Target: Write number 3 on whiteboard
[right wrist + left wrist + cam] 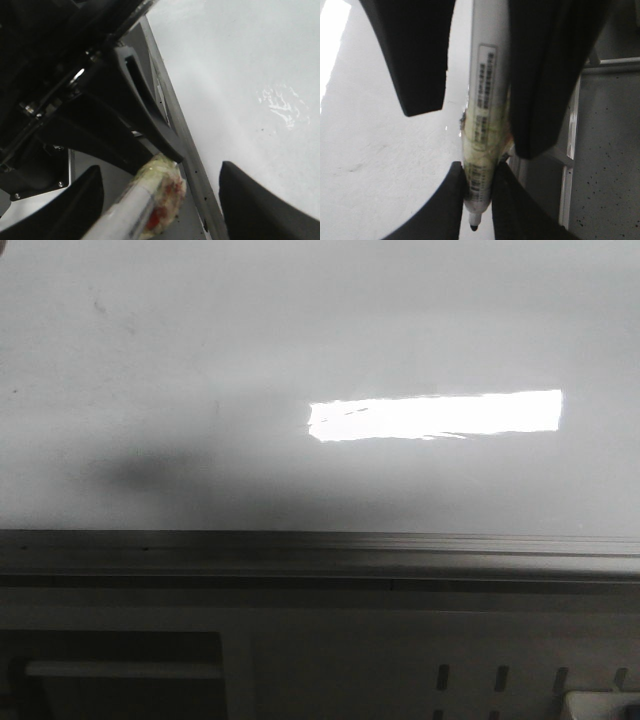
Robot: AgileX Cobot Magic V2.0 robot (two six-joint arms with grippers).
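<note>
The whiteboard (200,360) fills most of the front view, with a bright light reflection (435,415). No drawn number 3 shows on it. Neither gripper shows in the front view. In the left wrist view my left gripper (479,172) is shut on a white taped marker (485,100), its black tip (474,227) pointing at the whiteboard (380,150) near the frame; contact cannot be told. My right gripper (161,172) is open, its fingers (260,205) standing on either side of the marker's taped rear end (160,192) without gripping it. Its fingers (420,55) also show in the left wrist view.
The board's silver frame edge (400,545) runs along the near side. Below it lies a grey panel with slots (500,678). A soft shadow (150,475) lies on the board at left. The left arm's black body (60,75) is close beside the right gripper.
</note>
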